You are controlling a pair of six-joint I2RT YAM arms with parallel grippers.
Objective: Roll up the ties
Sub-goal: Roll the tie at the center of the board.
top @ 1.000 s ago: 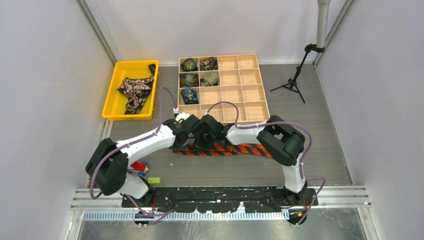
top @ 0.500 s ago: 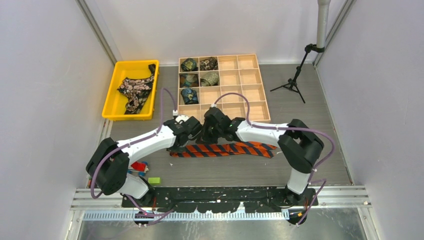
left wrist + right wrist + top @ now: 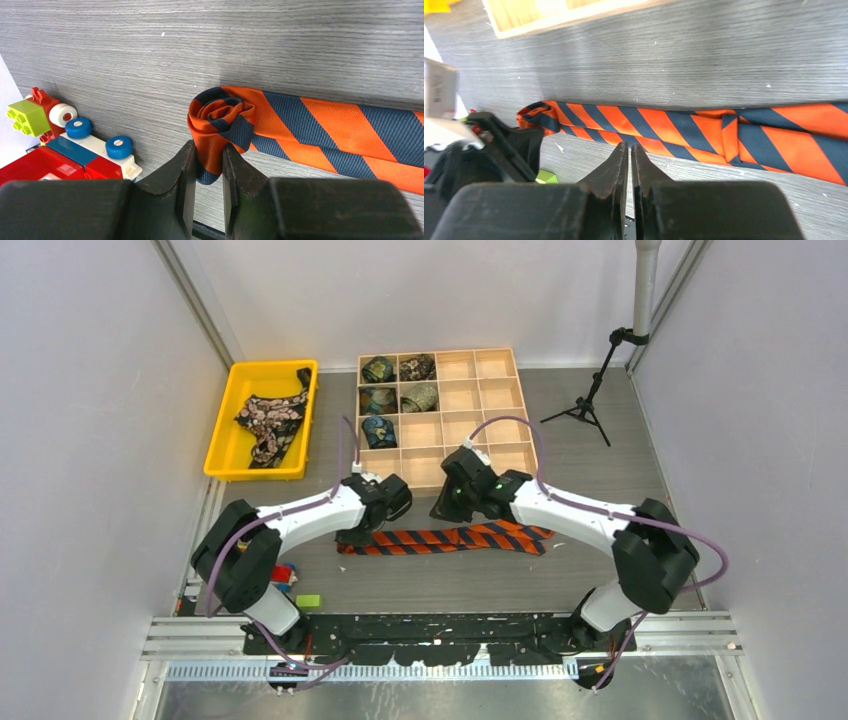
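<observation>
Your right arm has swung out wide to the right since a second ago, and its elbow now sits well clear of the work. The right gripper (image 3: 447,508) has come up off the cloth and hangs just above the orange-and-navy striped tie (image 3: 450,538), near the front edge of the wooden box (image 3: 500,420). The right wrist view shows its fingers all but touching, with nothing between them.

The left gripper (image 3: 209,155) is pinched on the tie's left end. There the fabric is wound into a small coil, and the fingers squeeze the coil's near side. The rest of the tie runs out flat to the right across the grey table (image 3: 620,480), with a fold showing partway along in the right wrist view.

Toy blocks (image 3: 65,145) sit just to the left of the coil, near it but not touching.

Up at the back, five rolled ties (image 3: 379,399) fill the box's two left columns: two in the back row, two in the second and one in the third. The black floral tie (image 3: 270,420) lies crumpled in the yellow bin (image 3: 225,455), left of the box.
</observation>
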